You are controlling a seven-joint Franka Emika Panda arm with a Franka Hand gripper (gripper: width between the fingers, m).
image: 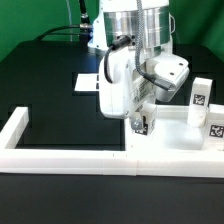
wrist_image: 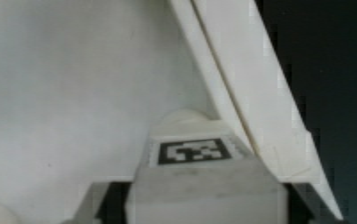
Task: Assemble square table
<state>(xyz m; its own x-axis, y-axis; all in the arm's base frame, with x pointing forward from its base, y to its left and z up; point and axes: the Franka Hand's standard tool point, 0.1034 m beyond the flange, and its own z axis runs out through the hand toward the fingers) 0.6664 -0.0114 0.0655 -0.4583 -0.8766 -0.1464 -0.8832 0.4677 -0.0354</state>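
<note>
My gripper (image: 140,124) points straight down over the near corner of the white square tabletop (image: 172,130). In the wrist view a white leg (wrist_image: 196,165) with a black-and-white tag stands between my two dark fingers (wrist_image: 107,205), which flank it closely. Whether they still press on it does not show. The tabletop (wrist_image: 68,90) fills most of that view, and its edge runs beside the leg. Two more tagged legs (image: 198,96) (image: 214,128) stand upright on the tabletop at the exterior view's right.
The long low white border wall (image: 60,158) runs along the front and turns back at the exterior view's left. The marker board (image: 88,83) lies flat behind the arm. The table is black, with a green backdrop behind it.
</note>
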